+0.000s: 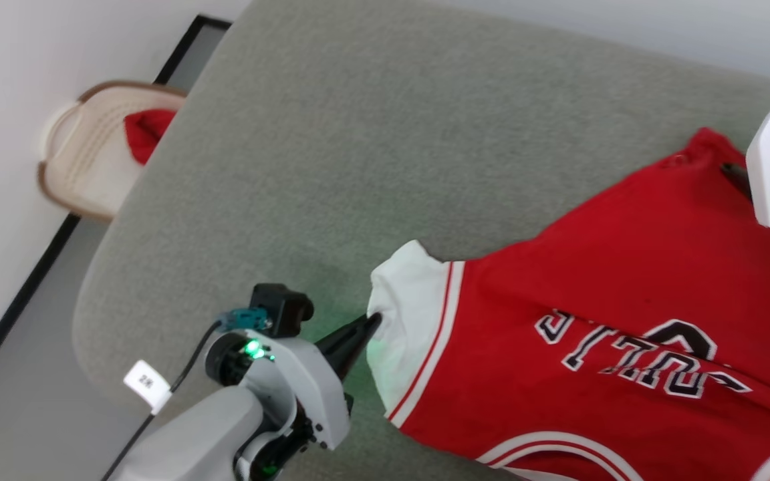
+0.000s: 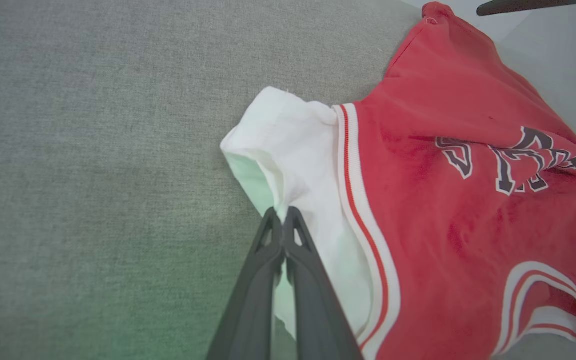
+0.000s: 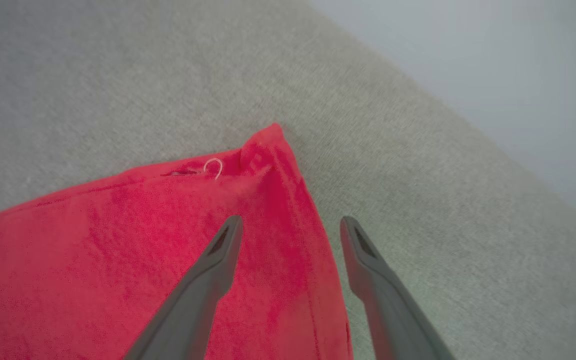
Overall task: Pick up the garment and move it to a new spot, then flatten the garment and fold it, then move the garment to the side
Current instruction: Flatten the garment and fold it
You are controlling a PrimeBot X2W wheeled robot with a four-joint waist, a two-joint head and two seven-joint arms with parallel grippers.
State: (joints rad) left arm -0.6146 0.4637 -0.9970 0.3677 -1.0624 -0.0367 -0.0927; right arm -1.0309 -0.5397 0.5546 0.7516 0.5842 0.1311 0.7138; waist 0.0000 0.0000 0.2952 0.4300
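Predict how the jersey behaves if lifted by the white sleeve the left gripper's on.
Likely floppy: the garment lies creased on the cushion, so it should sag from the left gripper. Probably light: the thin sleeve folds over. The cushion's weave may drag it.

Head view high, downward; wrist views close over shared garment

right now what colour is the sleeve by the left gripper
White short sleeve, red-striped trim, on the red jersey shirt; best in left wrist view.
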